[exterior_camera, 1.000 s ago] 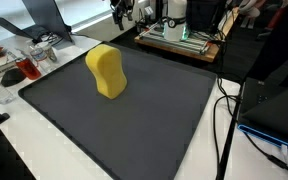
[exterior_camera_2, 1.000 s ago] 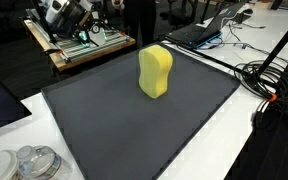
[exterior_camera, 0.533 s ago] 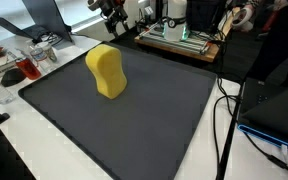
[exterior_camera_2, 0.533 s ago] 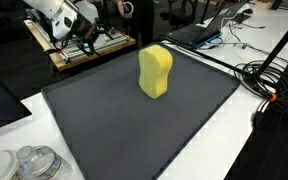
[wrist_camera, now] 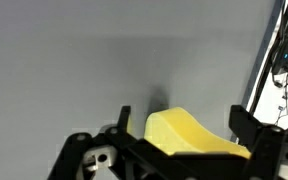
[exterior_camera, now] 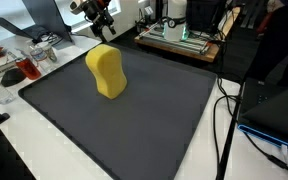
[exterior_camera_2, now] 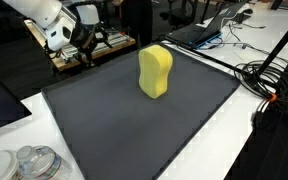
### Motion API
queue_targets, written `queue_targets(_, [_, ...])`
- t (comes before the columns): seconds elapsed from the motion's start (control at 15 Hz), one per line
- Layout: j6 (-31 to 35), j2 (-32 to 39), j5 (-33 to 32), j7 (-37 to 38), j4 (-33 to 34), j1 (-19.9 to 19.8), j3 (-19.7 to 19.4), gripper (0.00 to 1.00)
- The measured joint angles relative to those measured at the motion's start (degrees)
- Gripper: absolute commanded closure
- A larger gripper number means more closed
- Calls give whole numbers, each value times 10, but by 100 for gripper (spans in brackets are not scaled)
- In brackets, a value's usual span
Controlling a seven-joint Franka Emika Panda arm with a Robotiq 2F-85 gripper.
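Annotator: Sponge, yellow, wavy-sided, thick. It stands on end on the dark mat, clear in both exterior views.
Reviewer: Handling?
Annotator: Likely light, soft and squashy, and it tips easily. Best pinched gently across the narrow waist.
Reviewer: Gripper?
Annotator: Jaws spread wide, nothing in them. It hangs above and behind the sponge, apart from it. Wrist view shows the sponge top between the fingers.
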Motion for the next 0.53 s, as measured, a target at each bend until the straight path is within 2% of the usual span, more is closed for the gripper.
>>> queue_targets(0.2, [0,0,0,0,0,-8,9,0])
queue_targets(0.53, [-16,5,27,-1,41,-77,72,0])
